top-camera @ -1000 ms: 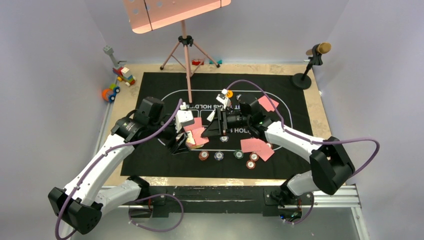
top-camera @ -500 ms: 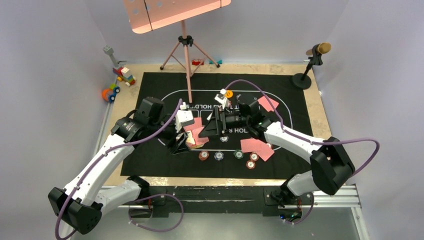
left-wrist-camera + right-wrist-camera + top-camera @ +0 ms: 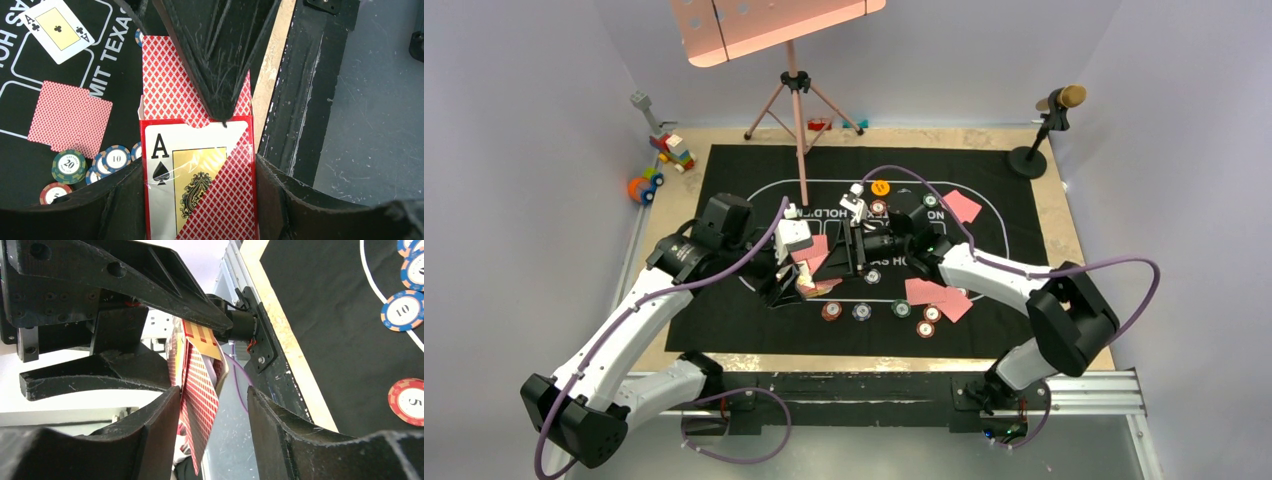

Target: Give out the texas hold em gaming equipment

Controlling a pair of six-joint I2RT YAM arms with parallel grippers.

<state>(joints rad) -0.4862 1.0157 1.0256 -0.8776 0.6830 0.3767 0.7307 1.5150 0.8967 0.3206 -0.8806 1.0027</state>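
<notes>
Two grippers are sharing one deck: the left gripper (image 3: 200,186) is clenching the card box (image 3: 200,210), while the right gripper (image 3: 849,250), at its three o'clock, is straddling the protruding cards (image 3: 200,385), jaws parted.

Poker chips (image 3: 861,311) lie on the mat (image 3: 744,170), right of the card box (image 3: 200,185).

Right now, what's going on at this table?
The left end effector is shut on the red card box, holding it over the black mat with red-backed cards showing above its open top. The right end effector is at the box's mouth, its fingers apart on either side of one card's edge. Several dealt cards and poker chips lie on the mat.
</notes>
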